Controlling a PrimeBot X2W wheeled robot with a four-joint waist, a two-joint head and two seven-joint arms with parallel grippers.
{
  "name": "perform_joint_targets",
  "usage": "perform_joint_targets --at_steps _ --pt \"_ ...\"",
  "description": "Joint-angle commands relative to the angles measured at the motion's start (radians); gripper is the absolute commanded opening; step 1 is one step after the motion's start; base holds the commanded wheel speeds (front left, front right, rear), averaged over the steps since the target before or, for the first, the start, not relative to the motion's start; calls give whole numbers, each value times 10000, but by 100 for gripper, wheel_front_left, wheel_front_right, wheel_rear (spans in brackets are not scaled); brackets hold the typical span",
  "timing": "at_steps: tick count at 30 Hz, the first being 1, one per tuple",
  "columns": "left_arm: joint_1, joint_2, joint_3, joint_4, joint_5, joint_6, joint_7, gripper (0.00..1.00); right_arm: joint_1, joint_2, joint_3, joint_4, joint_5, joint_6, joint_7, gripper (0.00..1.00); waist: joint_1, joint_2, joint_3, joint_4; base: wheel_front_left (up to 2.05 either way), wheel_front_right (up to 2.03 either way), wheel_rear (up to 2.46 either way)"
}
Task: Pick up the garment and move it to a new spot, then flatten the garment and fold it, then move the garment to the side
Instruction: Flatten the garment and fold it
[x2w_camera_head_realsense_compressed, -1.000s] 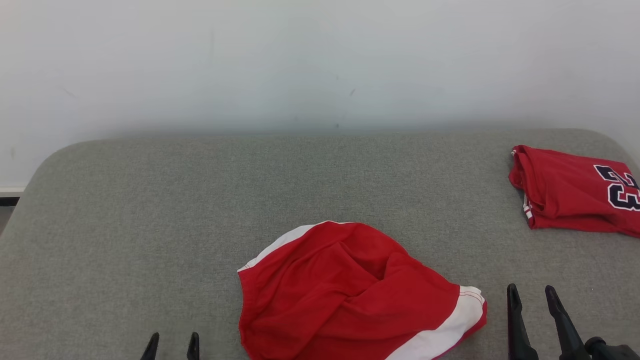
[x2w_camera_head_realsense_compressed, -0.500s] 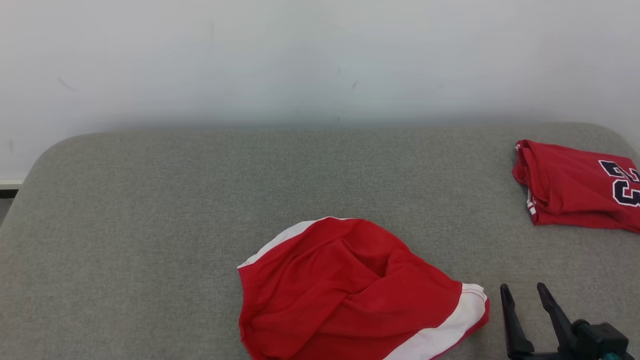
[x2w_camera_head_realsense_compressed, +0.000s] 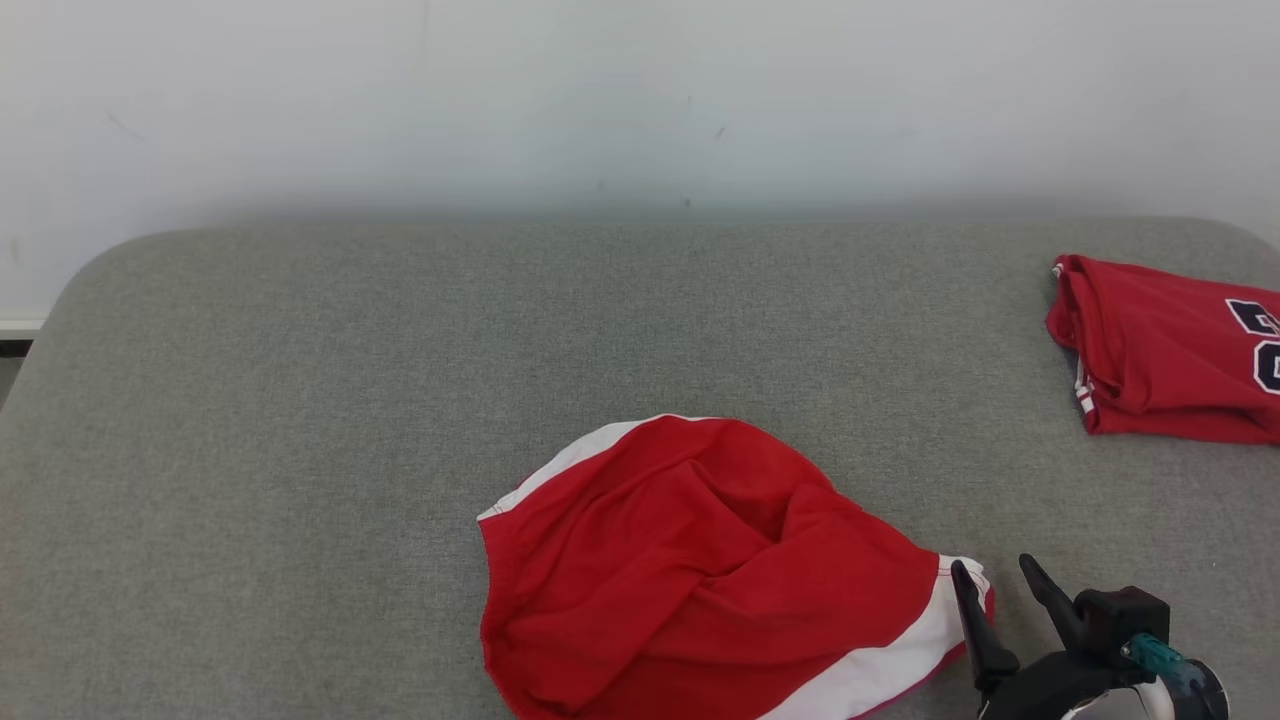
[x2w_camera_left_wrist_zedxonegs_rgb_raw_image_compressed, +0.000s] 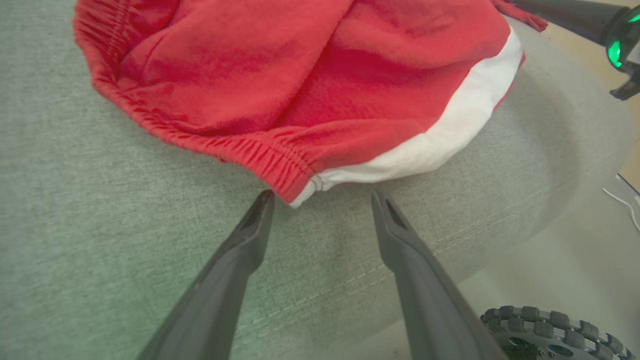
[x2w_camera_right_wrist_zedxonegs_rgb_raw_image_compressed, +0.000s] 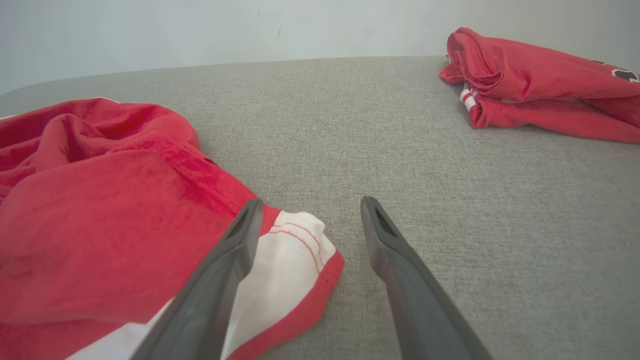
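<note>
Head view: garment (x2w_camera_head_realsense_compressed: 700, 570), red shorts with white side stripes, lies crumpled at the near centre of the grey cushion (x2w_camera_head_realsense_compressed: 300, 400), not flat and not folded. That fits either a heap waiting to be picked up or one already set down and waiting to be flattened. Right gripper (x2w_camera_head_realsense_compressed: 995, 567) sits at the garment's right corner, fingers spread, holding nothing. A folded red jersey (x2w_camera_head_realsense_compressed: 1160, 350) lies far right, well apart.

Left wrist view: left gripper (x2w_camera_left_wrist_zedxonegs_rgb_raw_image_compressed: 322, 196) is spread and empty, its tips straddling the waistband corner (x2w_camera_left_wrist_zedxonegs_rgb_raw_image_compressed: 295, 180) at the cushion's near edge. Robot wheel (x2w_camera_left_wrist_zedxonegs_rgb_raw_image_compressed: 540, 332) shows below that edge.

Right wrist view: the gripper's left finger lies over the white hem corner (x2w_camera_right_wrist_zedxonegs_rgb_raw_image_compressed: 295, 245), the other over bare cushion just beside it.

Risks, as I judge them:
- Cloth is bunched in layers. A pinch here may take one layer or several, and then it won't open out flat.
- Tips are low on a soft surface, so closing could nip the upholstery with the cloth.
- Garment sits at the near edge. An uneven pull, or one side slipping, could drag it off toward the wheel.
- Right gripper's left finger barely overlaps the hem, so a shallow bite could slip out under tension.
</note>
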Motion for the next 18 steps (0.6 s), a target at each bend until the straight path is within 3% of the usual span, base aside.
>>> perform_joint_targets --at_steps 1,8,9,10,11,18 --pt "-185 -6 -58 92 -82 10 -31 100 -203 -62 85 207 72 0 15 100 0 -1 81 61 0 0 0" --pt "-681 -51 -536 426 -393 10 -31 100 -970 -86 517 1579 381 0 250 97 0 -1 207 240 0 0 0" --pt "-766 -44 -650 489 -420 10 -31 65 -1048 -48 549 1709 474 0 211 49 0 -1 216 277 0 0 0" --pt "-878 -36 -738 551 -442 11 -31 29 -1115 -27 603 1832 524 0 172 22 0 -1 235 307 0 0 0" --pt "-962 -52 -780 574 -516 10 -31 0 -1156 -4 683 1940 597 0 145 0 0 -1 244 322 0 0 0" --pt "-1099 -9 -753 413 -770 10 -32 0 -1206 -152 862 2150 890 0 -364 0 0 -1 302 321 0 0 0"
